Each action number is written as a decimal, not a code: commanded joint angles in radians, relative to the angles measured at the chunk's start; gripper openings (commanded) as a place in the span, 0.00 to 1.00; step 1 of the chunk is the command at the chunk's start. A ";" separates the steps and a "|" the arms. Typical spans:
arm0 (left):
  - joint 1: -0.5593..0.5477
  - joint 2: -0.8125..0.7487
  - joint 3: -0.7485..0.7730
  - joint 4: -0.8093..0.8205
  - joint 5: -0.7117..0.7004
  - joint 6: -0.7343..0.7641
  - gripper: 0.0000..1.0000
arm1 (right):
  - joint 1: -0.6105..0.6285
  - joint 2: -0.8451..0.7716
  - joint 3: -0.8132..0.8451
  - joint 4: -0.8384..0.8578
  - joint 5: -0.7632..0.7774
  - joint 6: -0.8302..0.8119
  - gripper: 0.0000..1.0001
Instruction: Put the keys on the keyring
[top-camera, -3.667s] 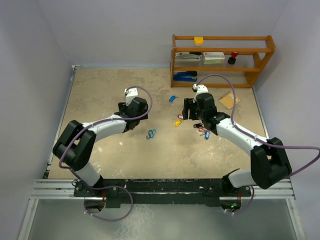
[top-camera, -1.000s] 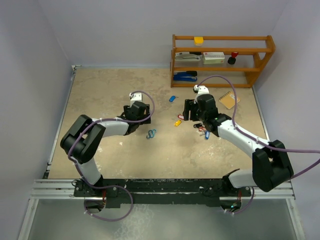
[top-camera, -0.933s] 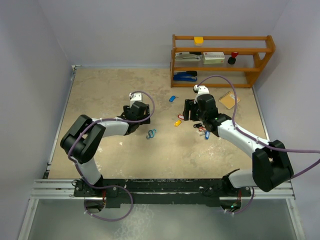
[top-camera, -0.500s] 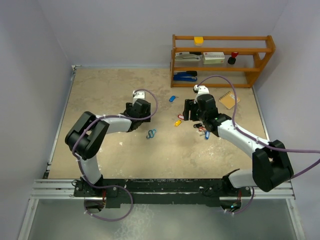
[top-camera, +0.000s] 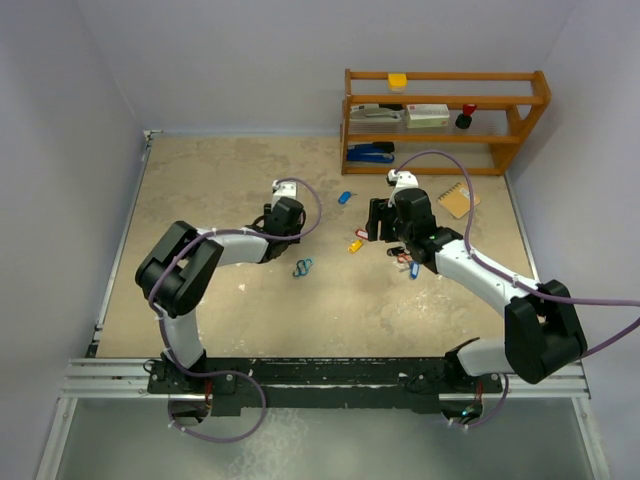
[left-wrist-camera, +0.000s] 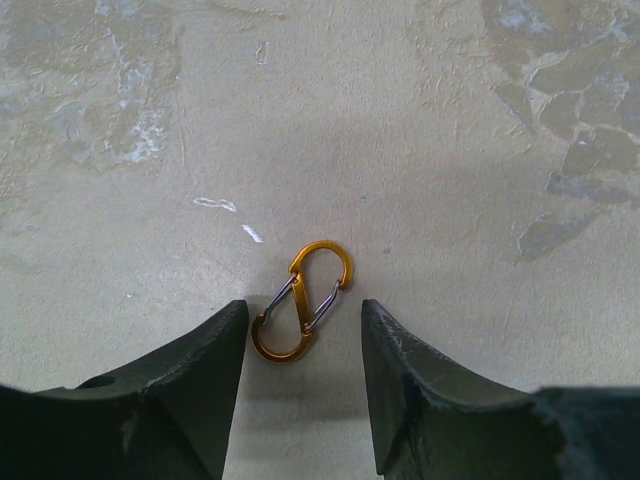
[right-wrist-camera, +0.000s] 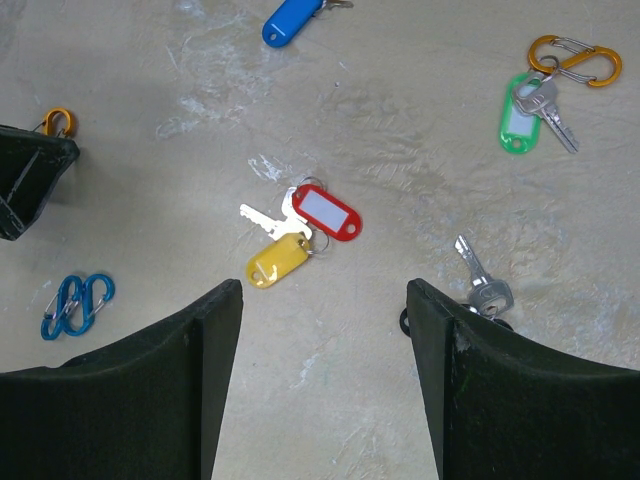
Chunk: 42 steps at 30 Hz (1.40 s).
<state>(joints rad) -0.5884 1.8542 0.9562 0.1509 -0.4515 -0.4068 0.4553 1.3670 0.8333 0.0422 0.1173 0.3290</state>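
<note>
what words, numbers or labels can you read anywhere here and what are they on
Nothing legible in any view.
Red key tag: white insert looks blank.
Green key tag: insert looks blank.
Pale box on the shelf: any print too small and blurred to read.

Overhead camera looks down from behind; both close, downward wrist cameras share the orange clip (left-wrist-camera: 300, 315).

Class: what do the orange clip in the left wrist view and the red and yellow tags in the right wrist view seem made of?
Orange clip: likely metal, glossy coloured coat, thin bare wire gates. Red tag and yellow tag: probably plastic, smooth and evenly coloured; the red one has a white label window. Their key: silvery metal.
</note>
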 joint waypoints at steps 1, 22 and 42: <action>-0.009 0.019 -0.012 -0.057 -0.008 0.012 0.45 | 0.003 -0.018 0.009 0.015 0.019 -0.001 0.70; -0.011 0.034 -0.001 -0.067 -0.031 0.001 0.45 | 0.003 -0.021 0.015 0.007 0.016 -0.010 0.70; -0.011 0.004 -0.008 -0.085 -0.050 -0.010 0.52 | 0.003 -0.056 0.003 -0.001 -0.002 0.000 0.70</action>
<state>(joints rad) -0.5980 1.8565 0.9562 0.1440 -0.4984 -0.4103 0.4553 1.3537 0.8333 0.0353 0.1158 0.3286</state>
